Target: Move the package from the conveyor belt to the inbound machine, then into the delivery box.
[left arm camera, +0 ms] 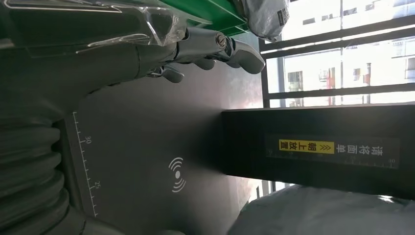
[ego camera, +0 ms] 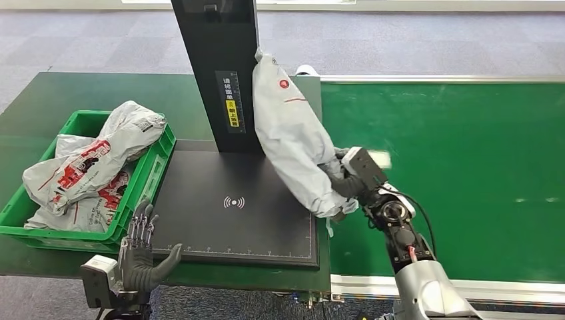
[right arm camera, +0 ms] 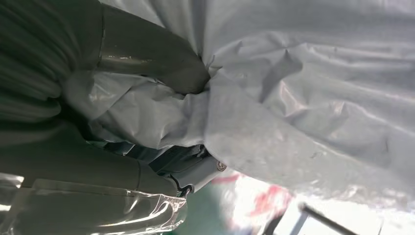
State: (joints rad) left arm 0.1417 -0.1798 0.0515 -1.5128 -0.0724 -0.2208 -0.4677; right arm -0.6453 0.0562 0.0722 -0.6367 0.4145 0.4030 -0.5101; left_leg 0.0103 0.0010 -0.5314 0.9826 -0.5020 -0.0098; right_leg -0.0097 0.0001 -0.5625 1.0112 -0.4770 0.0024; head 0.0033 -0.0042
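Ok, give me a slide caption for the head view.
Right hand holds a grey package over the inbound machine's black scan plate; left hand waits open beside the green delivery box.

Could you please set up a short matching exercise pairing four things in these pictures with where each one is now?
Things:
1. grey plastic mailer package
2. right hand
3. left hand
4. green plastic crate

Places:
A. at the near edge of the black scanner platform
B. left of the platform, holding bagged parcels
C. gripping the package's lower end
D. held up beside the black scanner post

Pairs: 1-D, 2-C, 3-A, 4-B
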